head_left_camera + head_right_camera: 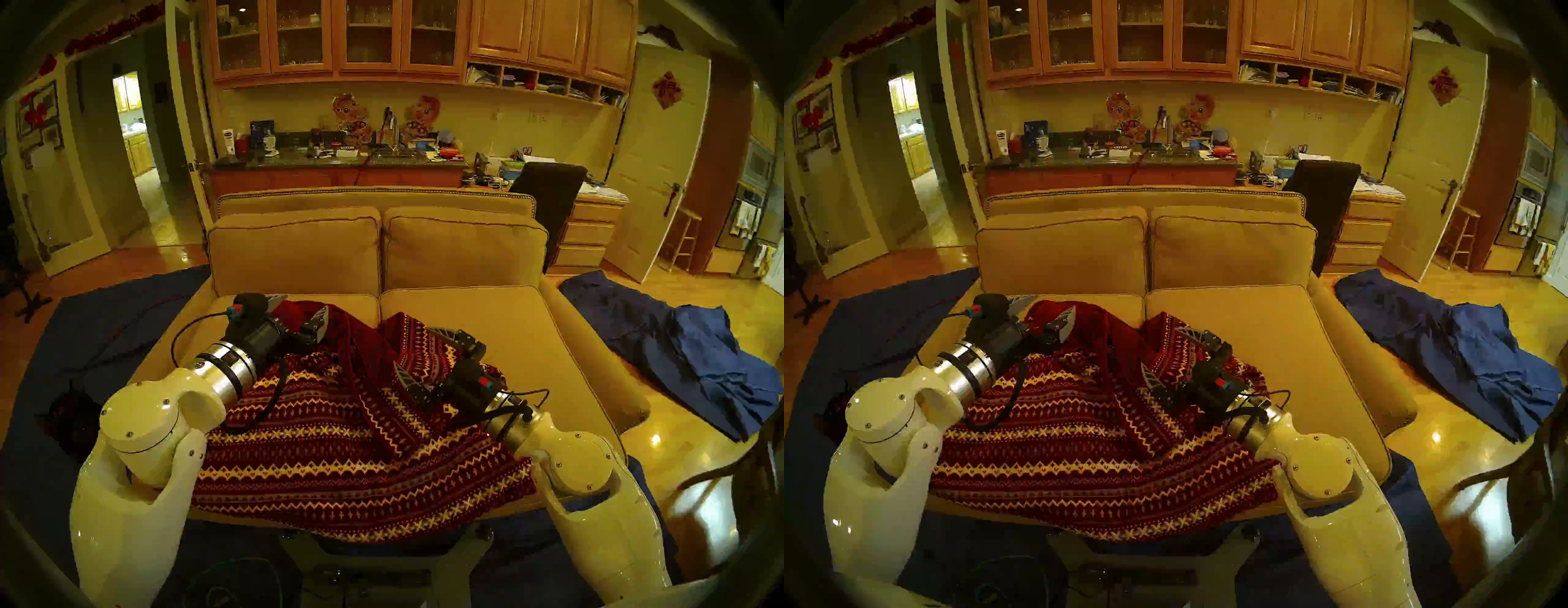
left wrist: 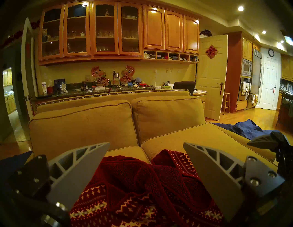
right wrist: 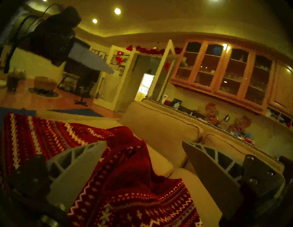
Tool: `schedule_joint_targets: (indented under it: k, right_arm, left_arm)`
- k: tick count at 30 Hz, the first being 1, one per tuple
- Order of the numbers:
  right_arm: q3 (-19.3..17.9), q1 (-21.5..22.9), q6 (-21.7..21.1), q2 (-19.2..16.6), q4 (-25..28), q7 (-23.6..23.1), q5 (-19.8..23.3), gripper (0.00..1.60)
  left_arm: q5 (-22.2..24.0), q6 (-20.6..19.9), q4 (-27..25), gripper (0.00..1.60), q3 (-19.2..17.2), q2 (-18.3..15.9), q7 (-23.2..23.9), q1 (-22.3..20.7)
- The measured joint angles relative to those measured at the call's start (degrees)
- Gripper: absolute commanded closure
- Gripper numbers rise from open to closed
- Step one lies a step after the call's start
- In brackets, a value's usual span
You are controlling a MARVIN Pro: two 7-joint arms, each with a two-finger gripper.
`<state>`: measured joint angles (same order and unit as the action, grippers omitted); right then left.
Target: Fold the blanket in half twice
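Tan upholstery fills my view: the sofa point(image 1: 500, 314) is the biggest thing here, and the blanket point(image 1: 331, 446) lies bunched across its seat cushions, mostly on the left one, its near edge hanging over the front. Patterned face up for the most part, with the plain red reverse turned over in a rumpled ridge toward the back. No fold made yet, by my reading; it isn't even spread flat.

Both arms are over the heap. My left gripper point(image 1: 299, 314) hovers above the far ridge, jaws spread wide, nothing between them; the left wrist view shows red fleece below its fingers point(image 2: 76, 171) with clear air around. My right gripper point(image 1: 428, 361) sits lower on the right side of the pile, also spread and empty, tilted a little, with its fingers roughly side by side.

To do this well, I judge I should find two true corners along one edge instead of pinching into the ridge: a grab mid-fabric will only lift a lump. Bite deep on the hem, since the fleece is thick and soft, then lift both hands together and level so the cloth hangs square before laying it over.

Off to the right on the floor lies a blue cloth point(image 1: 695, 356); leave it alone.

Writing: a red diamond hanging point(image 2: 211, 51) on the door bears a gold Chinese character; the white bottle point(image 2: 44, 87) on the counter has a label too small to read.
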<state>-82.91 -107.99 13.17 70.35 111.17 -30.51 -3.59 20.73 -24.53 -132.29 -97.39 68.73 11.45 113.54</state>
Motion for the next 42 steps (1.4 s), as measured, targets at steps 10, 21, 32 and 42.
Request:
schedule_joint_targets:
  k: [10, 21, 32, 42]
  right_arm:
    - [2.86, 4.59, 2.61, -2.0, -3.71, -2.81, -6.9, 0.0]
    - [4.53, 8.41, -1.02, 0.0, -5.89, -1.7, -10.62, 0.0]
    - [4.62, 10.07, -3.97, 1.53, -5.08, -1.01, -10.39, 0.0]
    - [6.89, 11.52, 0.25, -1.17, -8.83, -1.03, -18.24, 0.0]
  left_arm:
    - [-0.02, 0.0, 0.0, 0.0, 0.0, 0.02, 0.0, 0.0]
    - [-0.03, -0.01, 0.0, 0.0, 0.0, 0.03, 0.0, 0.0]
    - [-0.05, -0.02, 0.01, 0.0, 0.0, 0.05, 0.0, 0.0]
    - [-0.06, -0.02, 0.01, 0.0, 0.0, 0.06, 0.0, 0.0]
